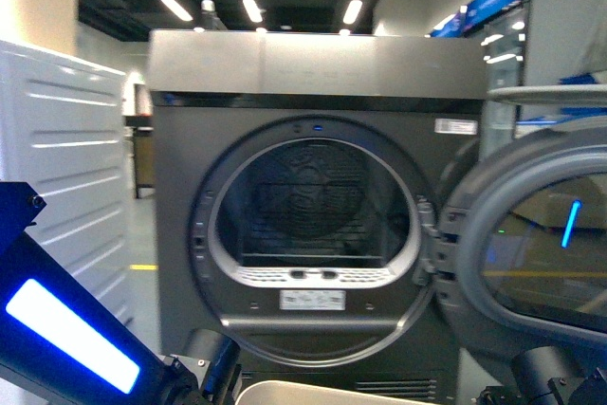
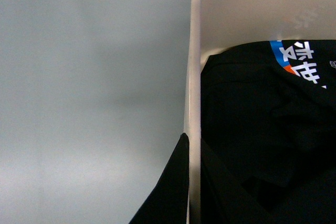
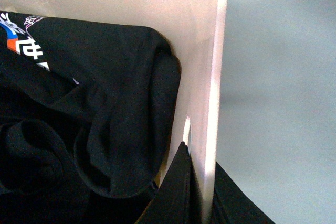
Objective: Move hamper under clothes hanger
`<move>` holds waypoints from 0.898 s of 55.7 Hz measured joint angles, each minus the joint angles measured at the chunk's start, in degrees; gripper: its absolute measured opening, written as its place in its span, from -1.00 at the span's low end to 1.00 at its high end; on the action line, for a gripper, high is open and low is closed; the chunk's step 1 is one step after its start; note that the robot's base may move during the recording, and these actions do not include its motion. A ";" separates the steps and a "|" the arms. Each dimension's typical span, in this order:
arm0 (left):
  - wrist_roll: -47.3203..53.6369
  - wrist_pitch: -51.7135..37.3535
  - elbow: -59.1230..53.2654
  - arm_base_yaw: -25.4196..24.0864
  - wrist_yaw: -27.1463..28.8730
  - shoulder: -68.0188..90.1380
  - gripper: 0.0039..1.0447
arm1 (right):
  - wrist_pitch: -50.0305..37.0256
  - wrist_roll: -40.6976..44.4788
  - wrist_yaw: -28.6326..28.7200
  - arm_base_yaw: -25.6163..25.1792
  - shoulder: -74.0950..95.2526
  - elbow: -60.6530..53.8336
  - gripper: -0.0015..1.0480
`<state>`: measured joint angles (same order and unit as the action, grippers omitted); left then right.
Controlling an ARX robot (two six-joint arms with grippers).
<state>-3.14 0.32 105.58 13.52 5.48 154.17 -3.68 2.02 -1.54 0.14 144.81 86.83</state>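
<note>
The beige hamper shows only as a rim sliver at the bottom of the front view, in front of the dryer. In the left wrist view my left gripper is shut on the hamper's thin side wall, one black finger on each side. In the right wrist view my right gripper is shut on the opposite wall the same way. Black clothing with a blue, orange and white print lies inside the hamper. The clothes hanger is out of view.
A dark grey dryer stands straight ahead, its drum open and its round door swung out to the right. A white appliance stands at the left. Pale grey floor lies beside the hamper on both sides.
</note>
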 joint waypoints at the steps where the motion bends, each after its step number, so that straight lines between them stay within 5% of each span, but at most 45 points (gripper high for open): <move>1: 0.00 0.00 0.00 0.11 -0.20 -0.02 -0.93 | 0.00 0.00 -0.17 -0.11 0.00 0.00 -0.94; 50: -0.04 -0.24 0.02 1.90 -1.05 -0.20 -0.93 | -0.11 0.13 -1.05 -1.90 -0.37 -0.11 -0.94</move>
<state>-3.18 0.08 105.60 15.42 4.43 153.97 -3.79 2.15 -2.59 -1.76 144.44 86.72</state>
